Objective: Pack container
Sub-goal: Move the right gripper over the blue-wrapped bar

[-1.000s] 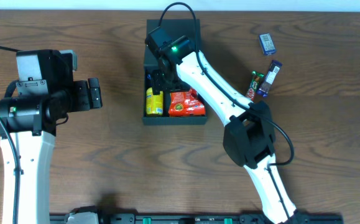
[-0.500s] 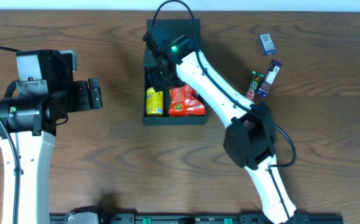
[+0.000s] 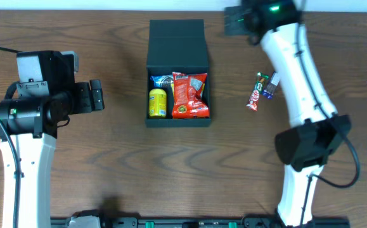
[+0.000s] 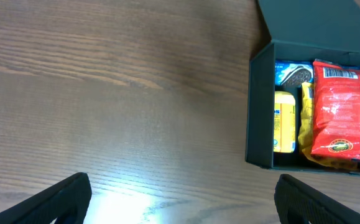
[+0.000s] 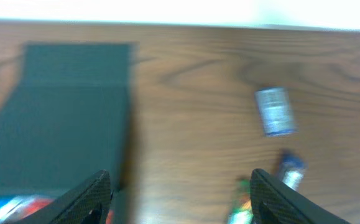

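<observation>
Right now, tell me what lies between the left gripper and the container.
Only bare table: nothing sits between the left gripper and the container, as the overhead and left wrist views both show.

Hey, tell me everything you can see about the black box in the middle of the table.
The container is a matte black, shallow, roughly square box that looks like rigid cardboard. Its hinged flap lid is open, folded back toward the table's far edge. It sits flat on the wooden table, near the centre. Inside lie a red snack bag, a yellow packet and a blue cookie packet.
</observation>
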{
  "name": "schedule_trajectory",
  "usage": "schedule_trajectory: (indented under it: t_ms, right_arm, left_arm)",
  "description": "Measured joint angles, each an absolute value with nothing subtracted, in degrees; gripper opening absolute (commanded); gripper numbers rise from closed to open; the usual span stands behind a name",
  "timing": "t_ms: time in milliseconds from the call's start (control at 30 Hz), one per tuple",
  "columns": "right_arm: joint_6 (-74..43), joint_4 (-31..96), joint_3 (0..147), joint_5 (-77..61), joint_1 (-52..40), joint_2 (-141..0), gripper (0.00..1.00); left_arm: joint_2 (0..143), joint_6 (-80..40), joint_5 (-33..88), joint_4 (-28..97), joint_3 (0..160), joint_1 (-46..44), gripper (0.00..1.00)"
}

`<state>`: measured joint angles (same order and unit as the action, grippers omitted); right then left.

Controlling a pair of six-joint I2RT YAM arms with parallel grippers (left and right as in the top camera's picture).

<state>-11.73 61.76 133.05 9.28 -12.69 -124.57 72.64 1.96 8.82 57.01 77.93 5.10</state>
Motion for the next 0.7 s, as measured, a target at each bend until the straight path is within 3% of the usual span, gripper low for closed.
schedule_trajectory:
  t_ms: [267, 700]
  right_arm:
    - [-1.6, 49.3, 133.0, 6.4, -4.1, -130.0, 0.99]
    - [4.5, 37.9, 132.9, 4.6, -0.3, -145.2, 0.99]
  left_arm:
    - [72.6, 2.0, 8.8, 56.6, 77.9, 5.1, 0.95]
    - [72.6, 2.0, 8.8, 56.4, 77.9, 5.1, 0.95]
